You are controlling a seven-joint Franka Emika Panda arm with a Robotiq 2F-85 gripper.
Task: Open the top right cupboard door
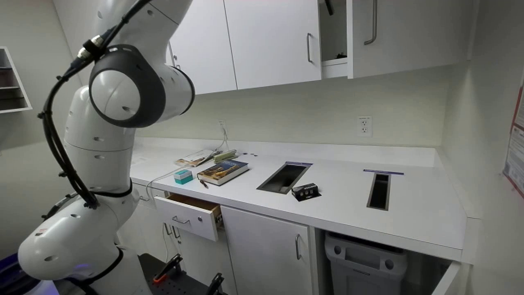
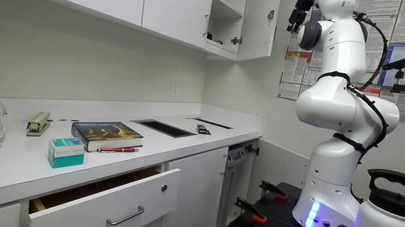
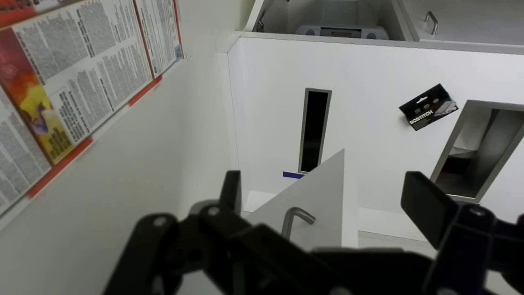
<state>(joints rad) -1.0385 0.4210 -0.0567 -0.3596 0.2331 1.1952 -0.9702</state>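
The top right cupboard door (image 1: 409, 37) is white and stands swung open in both exterior views, with the shelves inside (image 2: 227, 4) visible. Its silver bar handle (image 1: 373, 22) is on the outer face near the free edge. In the wrist view the door (image 3: 323, 192) points up between the fingers with its handle (image 3: 288, 221) seen lower left. My gripper (image 3: 323, 178) is open with nothing held. In an exterior view the black gripper (image 2: 295, 17) is on the outer side of the door and looks apart from it. In the other view it is mostly out of frame.
The neighbouring upper door (image 1: 278, 45) is shut. The right wall with posters (image 3: 94, 61) is close beside the door. Below are the white counter (image 1: 421, 196) with a book (image 1: 223, 171) and a small black box (image 1: 306, 191), a pulled-out drawer (image 2: 102, 225) and an open base cabinet (image 1: 417, 274).
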